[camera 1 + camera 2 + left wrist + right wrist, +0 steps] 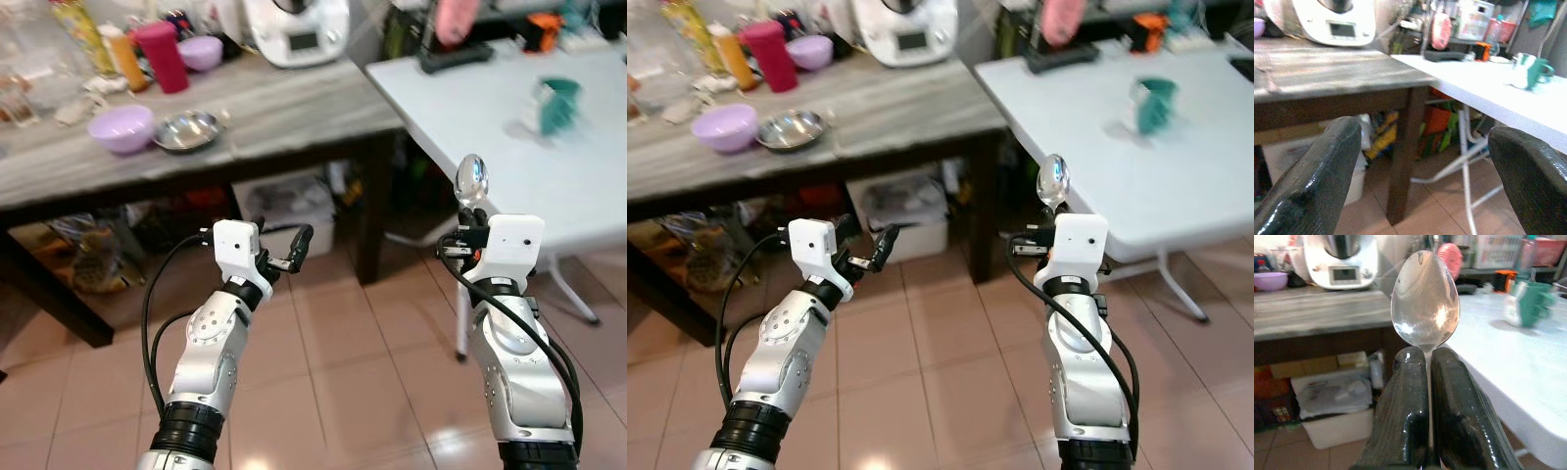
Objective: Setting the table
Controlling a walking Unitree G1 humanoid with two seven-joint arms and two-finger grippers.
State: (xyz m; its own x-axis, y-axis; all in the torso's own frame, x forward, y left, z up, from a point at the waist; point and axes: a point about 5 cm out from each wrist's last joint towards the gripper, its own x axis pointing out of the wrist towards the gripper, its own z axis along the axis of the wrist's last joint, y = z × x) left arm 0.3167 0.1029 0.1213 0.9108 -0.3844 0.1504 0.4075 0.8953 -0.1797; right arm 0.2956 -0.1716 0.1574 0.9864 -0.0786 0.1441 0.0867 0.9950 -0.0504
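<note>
Your right hand point(468, 238) is clamped tight on a spoon point(471, 182), bowl up, its long axis near vertical. The white table point(490, 137) fills the upper right of the frame, directly ahead of that hand, with a green mug point(558, 104) toward its far side. Your left hand point(290, 250), fingers spread and holding nothing, sits lower left, farther from that table.

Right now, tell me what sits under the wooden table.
Under the wooden table sits a white bin holding papers, with clutter beside it; the tabletop hides whatever is further back.
</note>
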